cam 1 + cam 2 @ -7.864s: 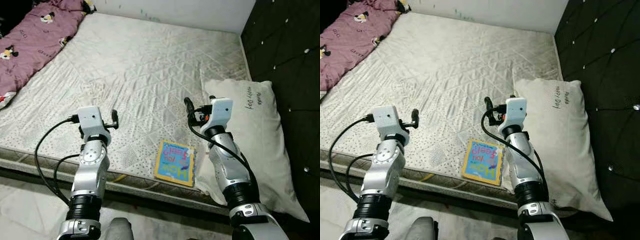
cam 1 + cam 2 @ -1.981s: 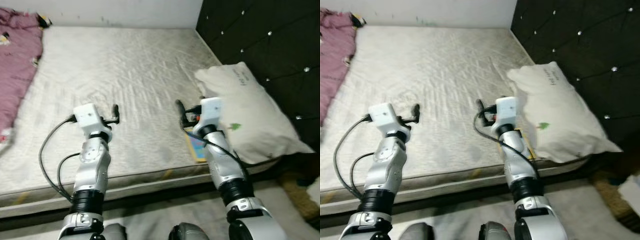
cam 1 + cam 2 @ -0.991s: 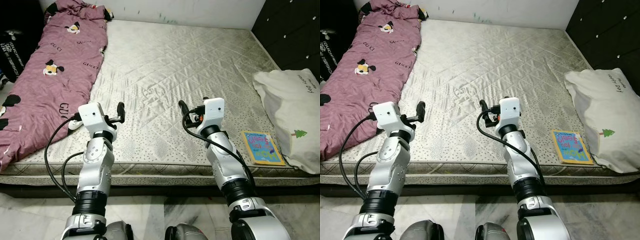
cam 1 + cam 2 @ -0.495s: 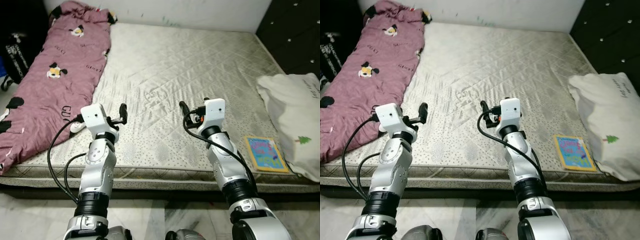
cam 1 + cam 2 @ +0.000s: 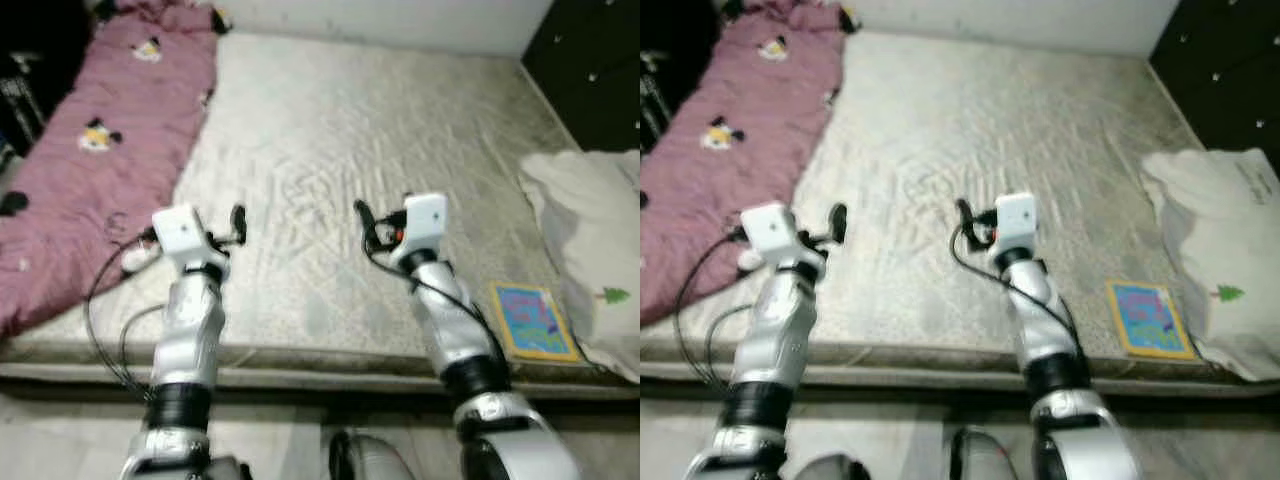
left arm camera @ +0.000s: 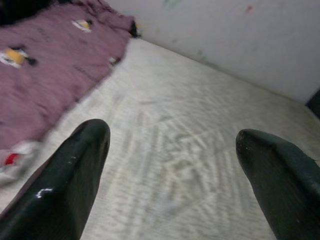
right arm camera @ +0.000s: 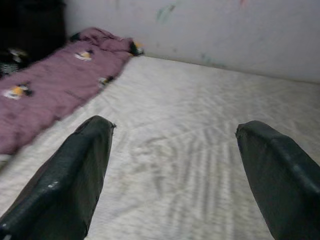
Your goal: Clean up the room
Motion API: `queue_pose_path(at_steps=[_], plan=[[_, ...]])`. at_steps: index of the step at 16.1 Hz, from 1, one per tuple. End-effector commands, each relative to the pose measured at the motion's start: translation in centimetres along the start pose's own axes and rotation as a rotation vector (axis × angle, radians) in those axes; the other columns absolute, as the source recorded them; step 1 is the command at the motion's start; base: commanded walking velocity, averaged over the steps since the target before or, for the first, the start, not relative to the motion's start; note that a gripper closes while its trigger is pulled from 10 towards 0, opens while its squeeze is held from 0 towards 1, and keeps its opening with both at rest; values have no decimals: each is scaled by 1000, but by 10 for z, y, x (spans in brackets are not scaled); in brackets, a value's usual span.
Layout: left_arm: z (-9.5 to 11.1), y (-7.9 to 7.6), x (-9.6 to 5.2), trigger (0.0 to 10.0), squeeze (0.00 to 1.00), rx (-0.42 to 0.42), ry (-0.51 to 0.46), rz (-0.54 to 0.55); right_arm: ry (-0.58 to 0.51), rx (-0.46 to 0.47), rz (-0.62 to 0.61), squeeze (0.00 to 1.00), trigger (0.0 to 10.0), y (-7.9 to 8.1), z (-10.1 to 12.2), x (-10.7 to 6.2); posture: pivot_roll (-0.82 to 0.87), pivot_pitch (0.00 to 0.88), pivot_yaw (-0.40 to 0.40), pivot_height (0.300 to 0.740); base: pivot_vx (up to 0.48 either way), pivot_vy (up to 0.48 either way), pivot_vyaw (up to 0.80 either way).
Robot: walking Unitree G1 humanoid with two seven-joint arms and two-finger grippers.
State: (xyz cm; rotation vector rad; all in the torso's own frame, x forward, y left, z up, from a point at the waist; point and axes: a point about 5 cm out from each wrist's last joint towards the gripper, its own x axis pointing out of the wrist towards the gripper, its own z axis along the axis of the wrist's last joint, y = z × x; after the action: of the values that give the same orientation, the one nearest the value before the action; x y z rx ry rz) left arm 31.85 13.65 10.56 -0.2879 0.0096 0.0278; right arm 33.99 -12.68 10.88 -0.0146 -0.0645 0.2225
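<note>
Where I am: I stand at the side of the bed (image 5: 380, 150), arms held out over it.
Left gripper (image 6: 172, 165): fingers wide apart, holding nothing.
Right gripper (image 7: 175, 165): fingers wide apart, holding nothing.
Book (image 5: 532, 320): flat near the bed's edge, just beside the pillow (image 5: 590, 240), on my right.
Blanket (image 5: 95, 150): bunched along my left.
Doing it well: I think I should step right and stop square to the book before reaching.

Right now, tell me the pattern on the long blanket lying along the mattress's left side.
Purple-pink fabric blanket with cartoon mouse heads; clearest in the left eye view.
</note>
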Motion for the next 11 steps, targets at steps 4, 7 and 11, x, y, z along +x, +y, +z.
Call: queue_pose_path(at_steps=[4, 7, 11], plan=[[3, 2, 2, 10000, 0, 12, -2, -6, -14, 5, -12, 0, 10000, 0, 5, 4, -18, 70, -67, 740, 64, 0, 0], [4, 1, 2, 10000, 0, 11, -6, -11, -2, 12, -23, 0, 10000, -1, 3, 4, -17, 71, -66, 740, 270, 0, -467], [3, 2, 2, 10000, 0, 14, 2, -11, -5, 10, -27, 0, 10000, -2, 4, 4, -18, 71, -64, 740, 209, 0, -400]])
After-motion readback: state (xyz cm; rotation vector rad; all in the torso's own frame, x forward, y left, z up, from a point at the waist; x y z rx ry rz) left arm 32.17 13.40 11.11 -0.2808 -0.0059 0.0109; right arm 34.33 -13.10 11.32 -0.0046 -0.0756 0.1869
